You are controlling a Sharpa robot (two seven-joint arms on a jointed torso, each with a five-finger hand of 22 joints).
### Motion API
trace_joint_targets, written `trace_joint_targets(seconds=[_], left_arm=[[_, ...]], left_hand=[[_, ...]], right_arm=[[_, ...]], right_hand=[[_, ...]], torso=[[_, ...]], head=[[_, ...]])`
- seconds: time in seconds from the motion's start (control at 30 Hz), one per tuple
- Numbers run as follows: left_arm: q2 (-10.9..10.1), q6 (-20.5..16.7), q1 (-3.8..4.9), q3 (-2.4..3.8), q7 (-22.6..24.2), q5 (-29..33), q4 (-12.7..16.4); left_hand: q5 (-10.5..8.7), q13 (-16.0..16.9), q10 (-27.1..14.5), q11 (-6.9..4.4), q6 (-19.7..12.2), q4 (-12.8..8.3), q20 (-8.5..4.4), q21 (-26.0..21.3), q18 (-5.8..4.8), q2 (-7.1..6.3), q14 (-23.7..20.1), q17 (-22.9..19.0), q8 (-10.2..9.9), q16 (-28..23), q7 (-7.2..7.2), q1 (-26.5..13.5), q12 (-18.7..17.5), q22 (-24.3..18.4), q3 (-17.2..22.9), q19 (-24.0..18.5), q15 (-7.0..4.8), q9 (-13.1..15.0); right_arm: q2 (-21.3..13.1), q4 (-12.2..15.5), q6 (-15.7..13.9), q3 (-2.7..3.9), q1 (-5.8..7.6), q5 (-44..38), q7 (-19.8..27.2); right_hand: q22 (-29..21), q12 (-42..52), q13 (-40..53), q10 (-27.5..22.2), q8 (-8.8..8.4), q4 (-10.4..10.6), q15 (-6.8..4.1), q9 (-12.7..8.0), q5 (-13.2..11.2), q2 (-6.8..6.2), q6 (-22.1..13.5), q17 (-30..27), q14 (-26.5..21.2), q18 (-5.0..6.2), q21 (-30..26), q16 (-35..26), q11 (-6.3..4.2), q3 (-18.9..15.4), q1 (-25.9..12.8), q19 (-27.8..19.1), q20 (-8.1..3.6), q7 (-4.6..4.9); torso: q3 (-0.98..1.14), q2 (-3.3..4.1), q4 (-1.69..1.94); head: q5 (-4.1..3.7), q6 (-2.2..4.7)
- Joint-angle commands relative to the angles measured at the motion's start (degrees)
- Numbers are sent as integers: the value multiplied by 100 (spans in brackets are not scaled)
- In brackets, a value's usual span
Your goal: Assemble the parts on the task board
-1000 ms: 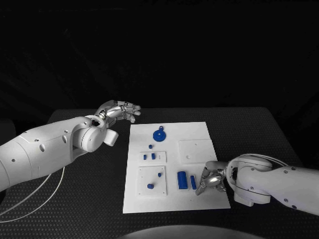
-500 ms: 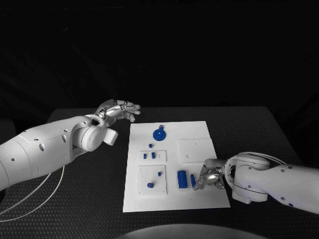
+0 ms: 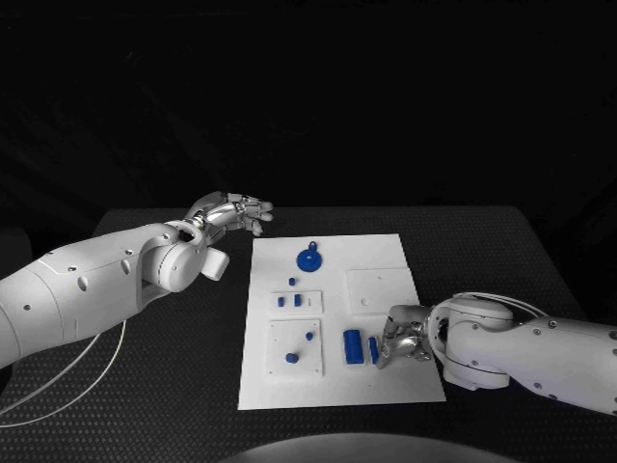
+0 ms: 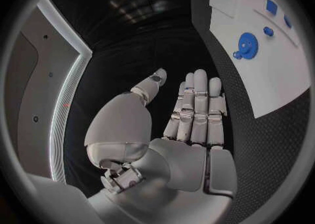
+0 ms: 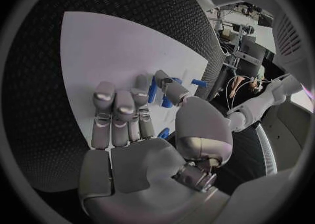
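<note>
The task board (image 3: pixel 339 323) is seen in the middle of the head view, its long axis running from the bottom of the frame toward the top. Near its lower edge a long blue cylinder (image 3: pixel 352 347) lies flat, its long axis pointed up the frame, parallel to the board's long sides. Just to its right a thinner blue bar (image 3: pixel 374 350) lies along the same direction, at the fingertips of the right hand (image 3: pixel 403 340). Whether that bar is pinched or merely touched cannot be told; in the right wrist view the fingers (image 5: pixel 117 114) are extended over the board with the thumb beside blue pieces. A round blue gear (image 3: pixel 308 259) sits in the board's upper part.

The left hand (image 3: pixel 233 212) is held at the upper left of the board, off its edge, fingers straight and slightly apart, nothing in them.

Compared with 1 s ago, the right hand has been shifted slightly leftward toward the thin bar; the left hand is unchanged.
</note>
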Motion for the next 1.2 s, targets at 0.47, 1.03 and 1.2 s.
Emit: trace_joint_targets(seconds=[0.47,1.03,1.2], left_arm=[[17,82,2,3,12,31,-2],[111,49,3,0,117,278,-395],[38,37,17,1,143,363,-430]], left_hand=[[21,-1,-41,16,-37,36,-10,-40,78,16,30,11,17,-38,-6,-45,17,12,-3,44,12,-10],[20,1,-37,14,-34,40,-8,-46,76,-4,28,18,22,-44,-6,-54,21,20,-12,43,14,-10],[21,2,-31,12,-28,30,-7,-54,77,-8,18,20,28,-54,-10,-39,25,25,-8,36,15,-9]], right_arm=[[-16,-72,91,-5,-8,68,-144],[-144,-614,40,254,748,1559,1371],[330,-1617,-480,389,808,2850,2838]], right_hand=[[61,-34,7,18,-41,35,-20,-69,35,-356,34,6,15,118,25,5,-11,-14,-72,-2,45,48],[-2,-101,59,-537,-339,237,132,-126,20,-1159,-652,-53,-321,118,-263,-238,198,-622,-680,-402,63,270],[-11,-116,30,-652,-322,176,157,-86,215,-912,-687,-77,-422,118,-341,-312,223,-697,-563,-512,64,292]], torso=[[1,0,-3],[-35,-41,-66],[-74,-95,-130]], head=[[-2,13],[-64,330],[-22,625]])
